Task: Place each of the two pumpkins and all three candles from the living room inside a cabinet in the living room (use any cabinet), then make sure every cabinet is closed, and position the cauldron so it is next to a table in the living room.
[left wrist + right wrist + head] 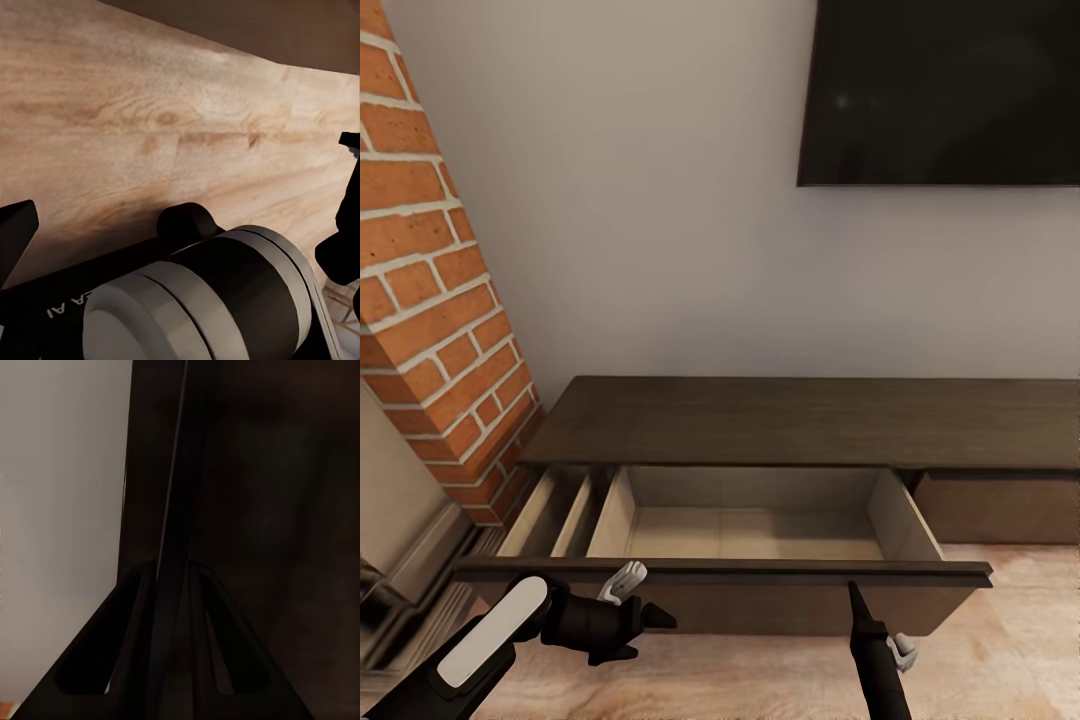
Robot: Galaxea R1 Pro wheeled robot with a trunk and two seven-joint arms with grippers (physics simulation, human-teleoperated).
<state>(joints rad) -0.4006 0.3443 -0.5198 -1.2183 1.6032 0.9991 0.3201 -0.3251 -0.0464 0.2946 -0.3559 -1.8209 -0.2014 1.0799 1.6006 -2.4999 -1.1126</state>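
Living room wall w/ a dark TV hung upper right, brick chimney on the left, pale wood floor below. Against the wall sits the long low dark-brown cabinet; its wide drawer is pulled out and its beige inside looks bare. Just left of it a narrower compartment also stands open.

Step in hand, by my read: pulling the drawer open with the right gripper. Left gripper is low, just in front of the drawer front near its left end, and its wrist view shows a stubby pale grey cylinder right at the gripper – part of my own body, nothing held. Left arm reaches in from the lower left, forearm roughly level.

Right gripper points up beside the drawer front toward its right end; right wrist view shows both fingers apart, the edge of the drawer front between them – gripping it. Right arm rises near-vertical from the bottom edge.

Next move likely needs the right gripper to keep pulling the drawer. Afterwards drawer and side compartment need pushing shut.
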